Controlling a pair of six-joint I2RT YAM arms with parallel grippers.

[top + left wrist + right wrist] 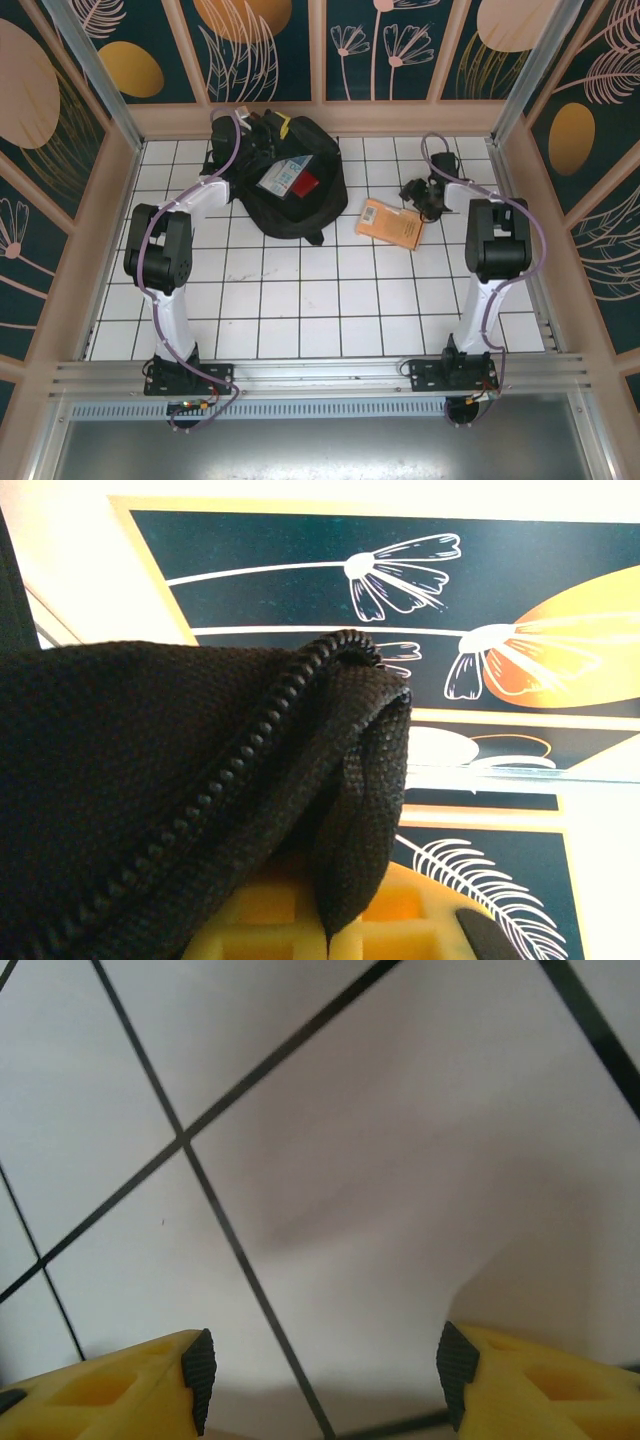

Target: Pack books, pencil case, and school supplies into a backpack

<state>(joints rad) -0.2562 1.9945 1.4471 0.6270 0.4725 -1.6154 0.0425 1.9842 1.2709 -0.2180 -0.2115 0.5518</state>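
Black fabric makes up the backpack point(292, 190), which lies on the white tiled table point(300, 310) at the far side, left of centre. Its mouth gapes upward. Inside the opening lie two things side by side: the pencil case point(283, 176), whitish with blue print, on the left, and the red book point(306, 184) touching it on the right. Both sit within the rim, with black cloth all round them.

At the far edge of the bag, the left gripper point(270, 130) is clamped on the rim. In the left wrist view a fold of the backpack point(150, 780) with its zip point(270, 715) runs down between the yellow fingers point(260, 920), pinched there and held up off the table.

Right of the bag, outside it, the orange book point(390, 222) lies flat on the tiles, its white label showing at the far left part. It is near the backpack but apart from it.

Just beyond the orange book's far right corner is the right gripper point(418, 195); from the top view I cannot tell whether it touches the book. In the right wrist view the right gripper point(325, 1375) has its fingers point(200, 1370) spread apart with nothing between them, only bare tile and dark grout lines below.
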